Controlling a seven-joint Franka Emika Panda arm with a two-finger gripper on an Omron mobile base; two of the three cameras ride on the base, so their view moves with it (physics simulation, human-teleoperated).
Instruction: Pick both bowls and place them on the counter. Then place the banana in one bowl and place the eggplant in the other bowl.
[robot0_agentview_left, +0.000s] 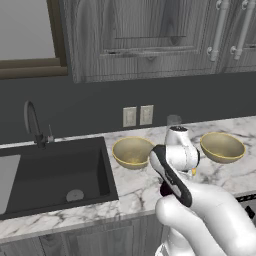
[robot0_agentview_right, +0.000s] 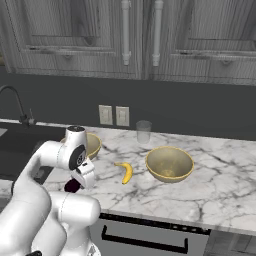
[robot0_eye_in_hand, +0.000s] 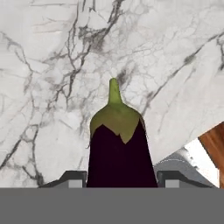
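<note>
In the hand view the eggplant (robot0_eye_in_hand: 120, 153) stands at lower centre, long axis running up the frame, green stem pointing to the top, dark body at the bottom. The gripper (robot0_eye_in_hand: 121, 178) pinches it, one fingertip (robot0_eye_in_hand: 73, 178) against each flank, over the counter (robot0_eye_in_hand: 48, 87). In the right base view the arm folds at lower left, hand pointing down at the counter's front edge; the banana (robot0_agentview_right: 126, 171) lies centre, curved, between two bowls (robot0_agentview_right: 169, 163).
</note>
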